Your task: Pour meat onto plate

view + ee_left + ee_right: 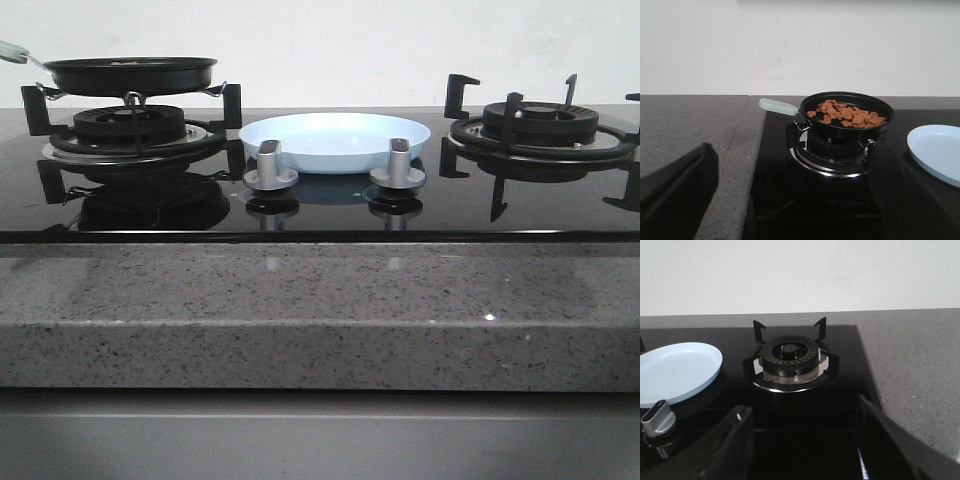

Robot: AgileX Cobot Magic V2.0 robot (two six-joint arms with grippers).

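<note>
The meat (847, 114) is a loose pile of reddish-brown chips in a black frying pan (840, 131) with a pale green handle (778, 106). The pan (130, 75) rests on the left burner. The pale blue plate (335, 140) lies flat on the black glass hob between the two burners, and it also shows in both wrist views (937, 152) (675, 372). My left gripper (794, 150) is open and holds nothing, well short of the pan. My right gripper (802, 405) is open and holds nothing, in front of the right burner (790, 357). Neither gripper shows in the front view.
Two silver knobs (270, 165) (398, 163) stand just in front of the plate. The right burner (540, 125) has raised black pan supports. Grey speckled stone counter (300, 310) borders the hob at the front and on both sides (685, 125) (910, 355).
</note>
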